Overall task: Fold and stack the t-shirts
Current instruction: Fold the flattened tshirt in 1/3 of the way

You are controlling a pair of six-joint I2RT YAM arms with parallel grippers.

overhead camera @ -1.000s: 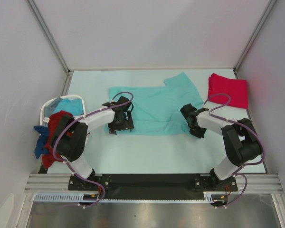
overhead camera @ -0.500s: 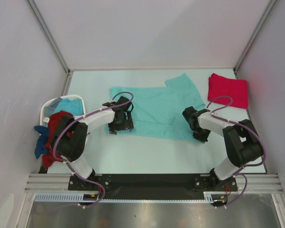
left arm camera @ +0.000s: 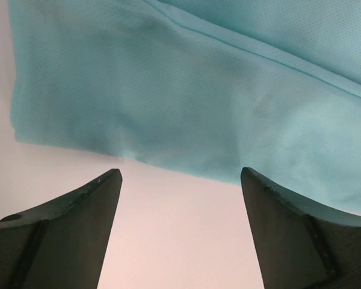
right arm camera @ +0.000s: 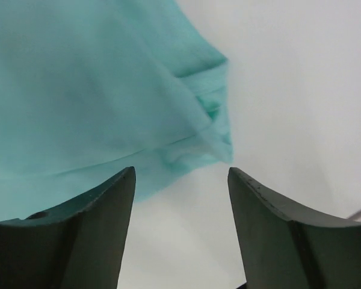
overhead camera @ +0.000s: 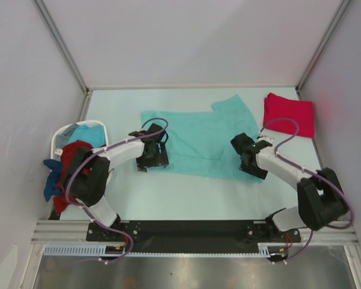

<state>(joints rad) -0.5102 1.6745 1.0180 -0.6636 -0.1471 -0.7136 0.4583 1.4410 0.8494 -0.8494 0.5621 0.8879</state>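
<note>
A light teal t-shirt point(overhead camera: 204, 141) lies spread flat across the middle of the table, one sleeve pointing to the back right. My left gripper point(overhead camera: 154, 158) stands open at the shirt's near left corner; in the left wrist view the teal hem point(left arm camera: 186, 114) lies just beyond the fingertips, bare table between them. My right gripper point(overhead camera: 253, 165) stands open at the near right corner, and the crumpled teal corner point(right arm camera: 195, 129) rests free just ahead of its fingers. A folded pinkish-red t-shirt point(overhead camera: 289, 113) lies at the back right.
A white laundry basket point(overhead camera: 63, 137) at the left edge holds light blue, dark red and blue shirts point(overhead camera: 69, 165), some hanging over its rim. Grey walls close in the table on three sides. The arm bases sit on a black rail point(overhead camera: 186, 232) at the near edge.
The right gripper dragged the shirt's near right corner toward the front right, then opened and let it go. The left gripper stayed open in place.
</note>
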